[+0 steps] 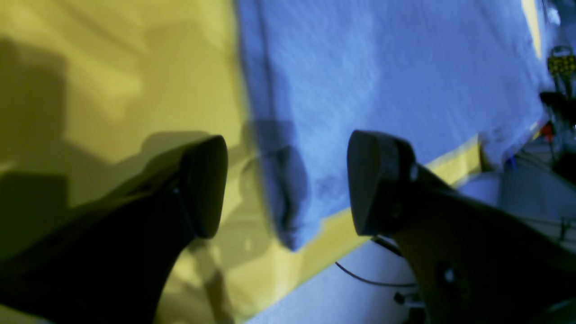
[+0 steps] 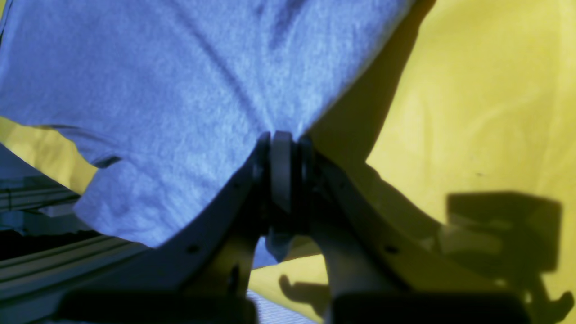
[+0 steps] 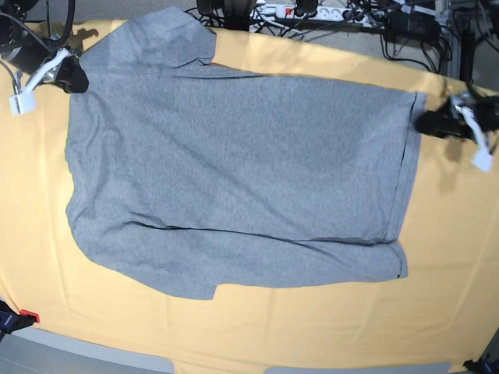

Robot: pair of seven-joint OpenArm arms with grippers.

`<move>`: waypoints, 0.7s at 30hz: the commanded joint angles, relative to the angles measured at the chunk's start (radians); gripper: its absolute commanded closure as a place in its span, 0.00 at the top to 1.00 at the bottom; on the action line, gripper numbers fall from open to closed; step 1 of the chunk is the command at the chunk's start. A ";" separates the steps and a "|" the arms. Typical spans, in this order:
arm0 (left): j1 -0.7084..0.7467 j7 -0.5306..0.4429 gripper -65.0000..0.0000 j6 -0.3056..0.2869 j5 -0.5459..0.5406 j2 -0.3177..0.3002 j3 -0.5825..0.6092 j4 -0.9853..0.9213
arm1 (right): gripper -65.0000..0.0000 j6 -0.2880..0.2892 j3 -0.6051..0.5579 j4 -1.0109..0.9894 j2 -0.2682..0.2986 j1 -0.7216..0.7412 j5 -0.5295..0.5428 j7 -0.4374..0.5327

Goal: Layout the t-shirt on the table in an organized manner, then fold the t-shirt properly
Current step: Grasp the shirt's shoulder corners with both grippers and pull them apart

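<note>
The grey t-shirt (image 3: pixel 234 171) lies spread across the orange table (image 3: pixel 312 327), collar end to the left and hem to the right. My right gripper (image 3: pixel 76 78) is at the shirt's far left corner by the upper sleeve. In the right wrist view it (image 2: pixel 281 153) is shut on a pinch of the t-shirt (image 2: pixel 180 90), which fans out from the jaws. My left gripper (image 3: pixel 421 122) hovers at the hem's far right corner. In the left wrist view it (image 1: pixel 288 184) is open, with the t-shirt (image 1: pixel 382 67) hem corner lying below the gap between its fingers (image 1: pixel 204 186).
Cables and a power strip (image 3: pixel 312 12) run behind the table's far edge. A red clamp (image 3: pixel 27 315) sits at the front left corner. The table edge (image 1: pixel 342 234) runs close under the left gripper, with cables on the floor beyond it.
</note>
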 commanded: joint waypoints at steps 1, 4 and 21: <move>0.018 -0.009 0.66 -0.005 -0.022 -0.015 -0.021 0.041 | 0.00 0.002 0.009 0.016 0.017 -0.002 0.018 0.014; 0.088 -0.009 0.66 -0.006 -0.022 0.025 -0.078 0.098 | 0.00 0.002 0.009 0.016 0.017 -0.003 0.014 0.014; 0.206 -0.009 0.66 -0.023 -0.006 0.170 -0.328 0.135 | 0.00 0.002 0.009 0.016 0.017 -0.002 0.011 0.011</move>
